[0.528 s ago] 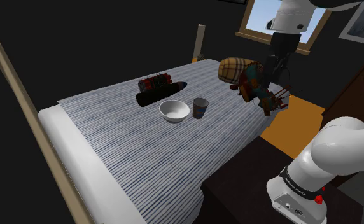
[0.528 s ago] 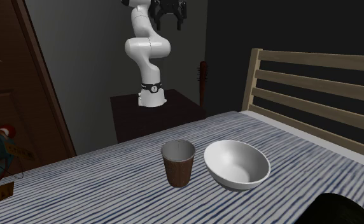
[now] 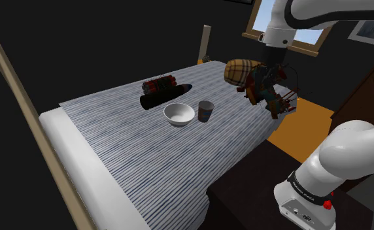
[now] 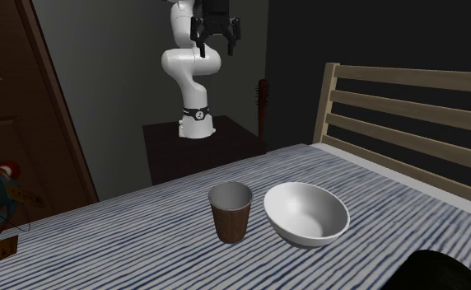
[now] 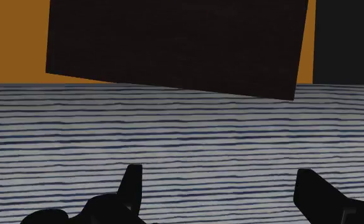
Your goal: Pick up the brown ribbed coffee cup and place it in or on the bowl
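The brown ribbed cup (image 3: 206, 110) stands upright on the striped bed cover, just beside the white bowl (image 3: 179, 114); the two are close but apart. From across the bed the cup (image 4: 230, 211) is left of the bowl (image 4: 306, 213). My gripper (image 3: 276, 70) hangs high over the bed's edge near the stand, well away from the cup. It is open and holds nothing. In the second exterior view the gripper (image 4: 215, 43) points down above the stand. In the wrist view the fingers (image 5: 131, 184) stand wide apart over the striped cover (image 5: 174, 127).
A colourful toy with a plaid cap (image 3: 248, 75) lies at the bed's edge below my gripper. A black cylinder (image 3: 166, 97) and a red-and-dark bundle (image 3: 159, 83) lie behind the bowl. A wooden slatted headboard (image 4: 407, 103) borders the bed. The dark stand (image 4: 201, 147) sits beside the bed on an orange floor (image 3: 303, 124).
The arm has swung toward the bed: the gripper moved left in the shoulder view and came lower in the second exterior view. Cup and bowl have not moved.
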